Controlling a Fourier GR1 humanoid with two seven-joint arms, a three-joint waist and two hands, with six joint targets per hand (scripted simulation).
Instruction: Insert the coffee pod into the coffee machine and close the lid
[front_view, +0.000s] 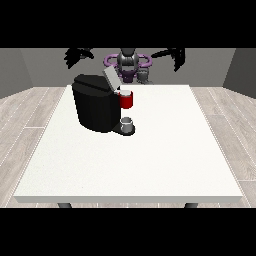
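The big white surface (150, 165) is bare on the side nearest the camera. Farther in, toward the view's left, stands the black coffee machine (95, 107). A small grey cup (127, 123) sits on its little tray at the front. Just above the cup is the red pod holder (127, 100), and something pale shows at its top. That may be the coffee pod, but it is too small to be sure. The grey lid (110, 77) is tipped up and open.

Behind the machine, at the far edge, is the robot (128, 62). Both arms are lifted high and wide, well apart from the machine. The robot hand at the view's left (76, 55) and the robot hand at the view's right (176, 56) both have their fingers spread out and hold nothing.

What could go wrong? The lid is thin and leans back. A hand coming down too fast might miss it, or bump the machine and slide it. If the pod sits crooked, the lid may not shut all the way.
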